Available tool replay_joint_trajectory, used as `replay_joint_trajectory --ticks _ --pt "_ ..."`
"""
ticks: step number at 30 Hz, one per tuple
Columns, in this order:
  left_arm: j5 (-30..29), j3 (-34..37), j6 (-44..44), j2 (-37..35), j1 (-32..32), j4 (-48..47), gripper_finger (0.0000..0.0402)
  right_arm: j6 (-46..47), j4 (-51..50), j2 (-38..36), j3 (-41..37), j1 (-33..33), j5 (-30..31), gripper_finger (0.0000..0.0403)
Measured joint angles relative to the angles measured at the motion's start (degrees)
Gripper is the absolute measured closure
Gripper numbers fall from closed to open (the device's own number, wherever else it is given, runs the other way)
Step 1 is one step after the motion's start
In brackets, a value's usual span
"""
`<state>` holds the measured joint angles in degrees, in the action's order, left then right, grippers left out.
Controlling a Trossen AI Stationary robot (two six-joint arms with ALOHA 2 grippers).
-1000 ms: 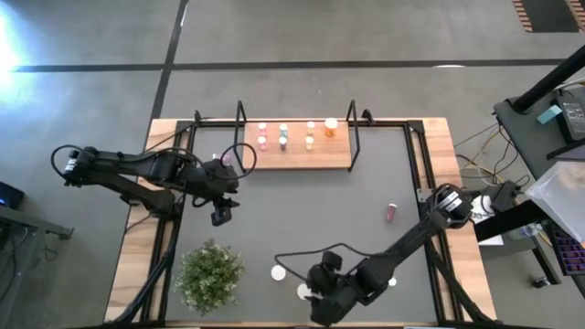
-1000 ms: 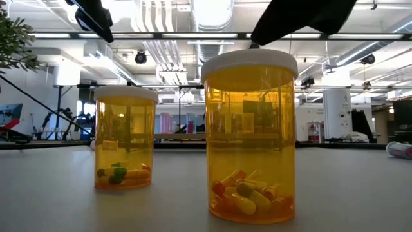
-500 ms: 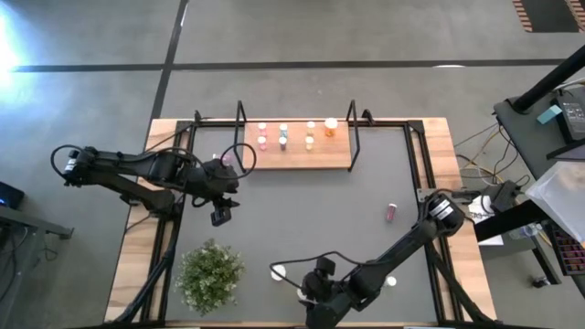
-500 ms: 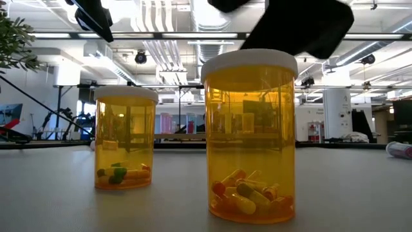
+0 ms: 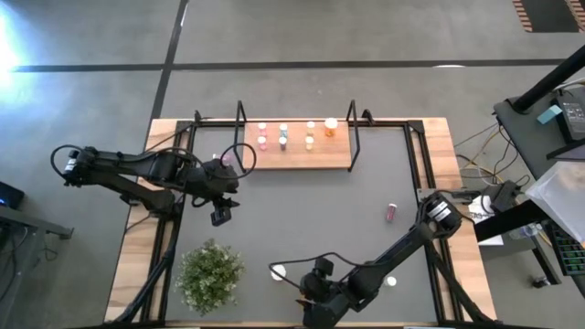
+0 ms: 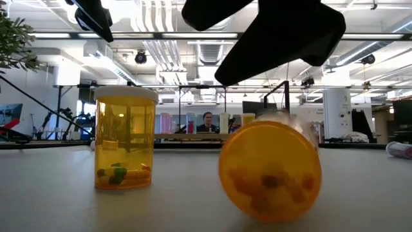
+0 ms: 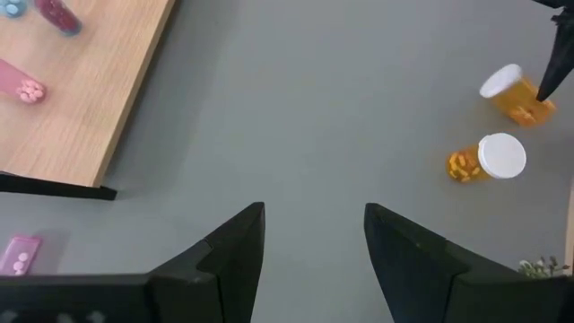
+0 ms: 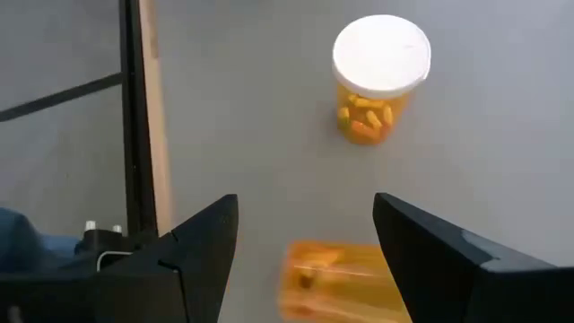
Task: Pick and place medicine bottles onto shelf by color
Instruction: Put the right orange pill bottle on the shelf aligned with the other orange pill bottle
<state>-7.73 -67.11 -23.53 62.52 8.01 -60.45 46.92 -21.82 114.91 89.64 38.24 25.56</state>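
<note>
Bottles of clear orange plastic fill the low view: one upright bottle (image 6: pixel 125 139) with a white cap and a few capsules at its bottom, and beside it a tipped bottle (image 6: pixel 270 169) lying on its side, its round base turned to the camera, blurred. From above neither orange body shows; only the upright one's white cap (image 5: pixel 278 272) appears, near the table's front edge, just left of the right gripper (image 5: pixel 309 294). The right wrist view shows the right gripper's dark fingers (image 8: pixel 199 251) spread apart, with the tipped bottle (image 8: pixel 336 283) lying between them on the grey mat (image 8: pixel 269 152) and the upright bottle (image 8: pixel 378 72) farther ahead. The left gripper (image 5: pixel 220 214) hangs over the mat near the shelf (image 5: pixel 297 155), its jaws apart and holding nothing. That light wooden shelf, with black wire frames at both ends, carries small white-capped bottles; one pink bottle (image 5: pixel 391 212) lies alone on the mat.
</note>
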Motion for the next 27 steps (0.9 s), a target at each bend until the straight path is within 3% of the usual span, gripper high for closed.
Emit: replay_joint_trajectory --ticks 4,7,15,19,22,27 --pt "0.0 0.02 0.0 0.0 0.0 -0.01 0.0226 1.37 -0.39 0.0 0.65 0.04 -0.02 0.0154" --pt "0.0 0.02 0.0 0.0 0.0 -0.02 0.0226 9.7 -1.42 -0.24 1.46 0.15 -0.82 0.0154" --pt "0.02 0.09 -0.02 0.0 0.0 -0.04 0.0226 56.3 -11.84 -0.39 4.24 0.92 -2.64 0.0154" --pt "0.02 0.15 1.32 0.0 0.0 -0.05 0.0226 72.47 -19.35 -0.17 4.39 1.2 -3.08 0.0154" --pt "0.04 0.26 1.83 0.0 0.0 -0.05 0.0226 78.53 -20.84 0.42 4.19 1.14 -3.06 0.0154" --pt "0.03 0.75 1.9 0.0 0.0 -0.04 0.0226 80.64 -20.76 1.57 4.07 0.76 -3.05 0.0154"
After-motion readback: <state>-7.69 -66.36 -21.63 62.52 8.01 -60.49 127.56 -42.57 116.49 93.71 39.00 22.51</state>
